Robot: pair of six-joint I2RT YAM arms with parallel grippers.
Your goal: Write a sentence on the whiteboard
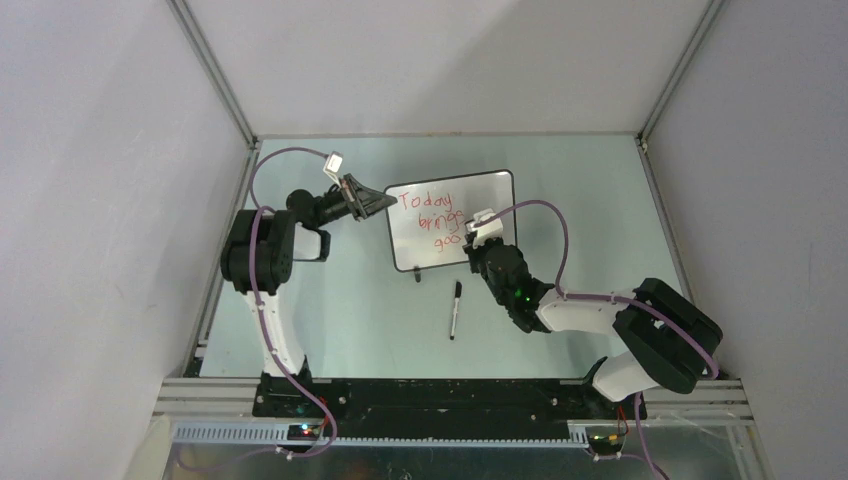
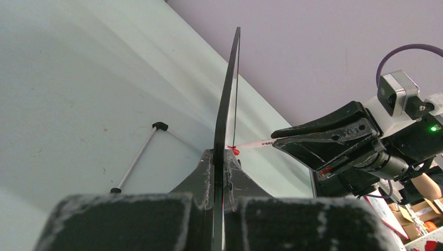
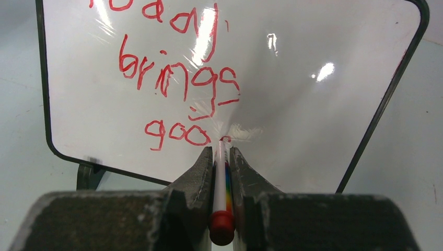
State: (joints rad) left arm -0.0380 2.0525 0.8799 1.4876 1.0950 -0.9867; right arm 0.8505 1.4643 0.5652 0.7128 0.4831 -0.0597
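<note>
Red marker (image 3: pixel 221 183) tip on the glossy whiteboard (image 1: pixel 490 200) right after "goo", the right gripper (image 3: pixel 222 151) clamped on it, and too hard a push could slide the board, propped mid-table (image 1: pixel 350 300), in the left gripper (image 1: pixel 388 203) pinching its edge, spoiling the wobbly three-line red sentence (image 3: pixel 177 78).

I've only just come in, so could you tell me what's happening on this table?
The left gripper is clamped on the left edge of the whiteboard, holding it propped up. The right gripper pinches a red marker, its tip on the board, partway through the sentence: "Today brings goo" so far. Another pen lies on the table in front.
</note>
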